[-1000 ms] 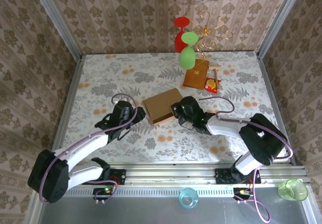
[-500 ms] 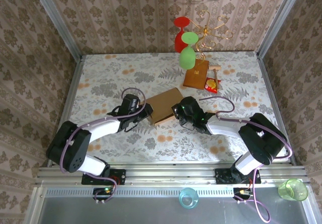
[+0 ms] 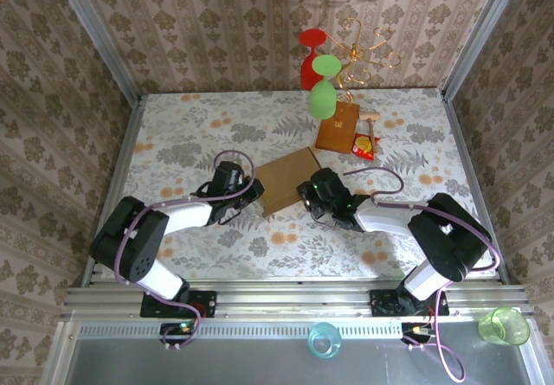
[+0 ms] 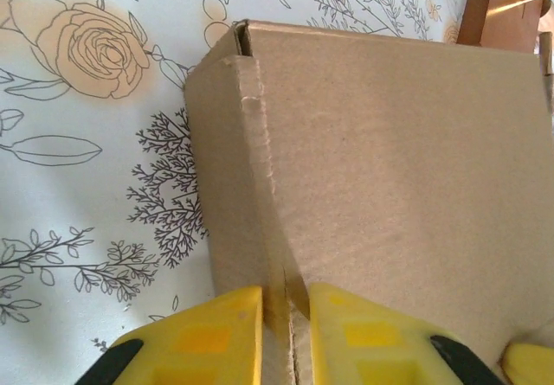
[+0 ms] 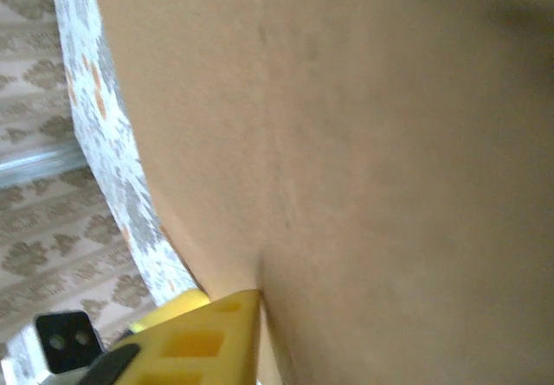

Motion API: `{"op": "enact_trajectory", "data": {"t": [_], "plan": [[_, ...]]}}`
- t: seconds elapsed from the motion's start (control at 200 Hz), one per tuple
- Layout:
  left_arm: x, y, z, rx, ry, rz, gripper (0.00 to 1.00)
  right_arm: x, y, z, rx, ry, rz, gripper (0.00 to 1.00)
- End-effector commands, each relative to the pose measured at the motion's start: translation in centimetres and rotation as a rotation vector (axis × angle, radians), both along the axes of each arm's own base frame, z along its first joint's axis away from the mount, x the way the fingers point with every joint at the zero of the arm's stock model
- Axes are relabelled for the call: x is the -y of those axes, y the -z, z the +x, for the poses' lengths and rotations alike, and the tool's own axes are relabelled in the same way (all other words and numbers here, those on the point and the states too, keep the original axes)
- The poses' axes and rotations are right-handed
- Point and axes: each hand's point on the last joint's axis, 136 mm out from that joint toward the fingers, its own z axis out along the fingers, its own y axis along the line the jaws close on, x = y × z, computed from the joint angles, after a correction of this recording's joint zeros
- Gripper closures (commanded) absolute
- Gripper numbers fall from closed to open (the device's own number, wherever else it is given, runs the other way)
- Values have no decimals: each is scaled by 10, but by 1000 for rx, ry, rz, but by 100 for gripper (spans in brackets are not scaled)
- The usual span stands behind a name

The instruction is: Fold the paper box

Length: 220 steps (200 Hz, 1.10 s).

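Mid-worktop [image 3: 173, 134], the plain light-brown corrugated cardboard paper box [image 3: 286, 180] lies flat between the two arms, broad face up. The left gripper [image 3: 252, 192] is at the box's near left edge. In the left wrist view its yellow fingers [image 4: 227, 337] sit close together, pinching a cardboard wall edge. The right gripper [image 3: 309, 193] touches the box's near right side. One yellow finger [image 5: 212, 337] presses against the cardboard and the other is hidden, so I cannot tell whether it grips. A small darker orange-brown box [image 3: 338, 128] lies farther back, apart.
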Motion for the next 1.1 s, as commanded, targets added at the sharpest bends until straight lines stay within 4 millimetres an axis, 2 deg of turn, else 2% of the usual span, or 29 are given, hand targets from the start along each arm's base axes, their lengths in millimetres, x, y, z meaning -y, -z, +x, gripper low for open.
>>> {"op": "enact_trajectory", "data": {"t": [0.0, 0.155, 0.17, 0.255, 0.435, 0.49, 0.555, 0.67, 0.79, 0.81, 0.97, 1.095], "plan": [[-10, 22, -8, -48, -8, 54, 81, 12, 5, -15, -11, -46, -89, 67], [-12, 25, -8, -51, -7, 65, 81, 38, -10, -23, 39, -85, -218, 43], [-13, 25, -8, -51, -7, 66, 82, 40, -21, -24, 64, -89, -219, 41], [-13, 24, -8, -48, -3, 73, 83, 58, -40, -31, 118, -112, -298, 33], [-15, 22, -8, -44, 8, 101, 83, 116, -72, -34, 250, -92, -483, 31], [-15, 22, -7, -42, 10, 104, 83, 128, -80, -26, 311, -105, -528, 32], [-16, 23, -7, -42, 10, 113, 83, 138, -80, -14, 332, -132, -555, 32], [-17, 22, -6, -39, 12, 128, 83, 135, -74, 17, 355, -227, -529, 34], [-18, 22, -5, -39, 19, 141, 83, 111, -60, 46, 357, -365, -473, 37], [-17, 21, -5, -38, 20, 142, 83, 107, -49, 50, 335, -386, -474, 38], [-17, 21, -3, -37, 28, 152, 82, 98, -11, 71, 278, -447, -489, 38], [-16, 22, -1, -40, 39, 150, 80, 79, 11, 82, 259, -510, -427, 40]]}}
